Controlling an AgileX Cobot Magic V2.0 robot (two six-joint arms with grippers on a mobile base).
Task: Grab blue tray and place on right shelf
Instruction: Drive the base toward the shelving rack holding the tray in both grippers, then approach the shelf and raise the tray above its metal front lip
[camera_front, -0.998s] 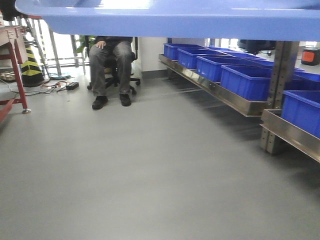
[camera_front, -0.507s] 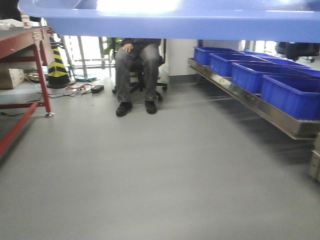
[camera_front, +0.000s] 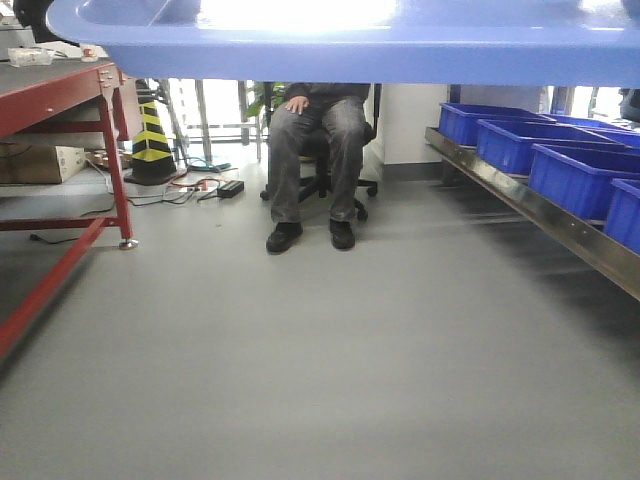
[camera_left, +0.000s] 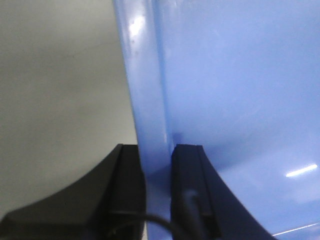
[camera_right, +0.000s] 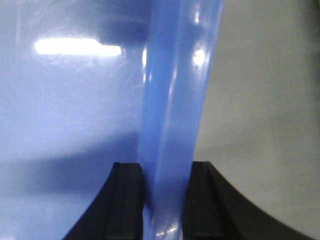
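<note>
tray (camera_front: 350, 45) airborne, filling 12 o'clock of front view, not yet on shelf (camera_front: 540, 212) at 3 o'clock | L grip (camera_left: 157, 156) pinching one rim, R grip (camera_right: 165, 172) pinching opp rim | I'm judging it light, glossy so prob slippery, thin plastic may flex | I'm rating rolled rims at opp ends the best hold.
</note>
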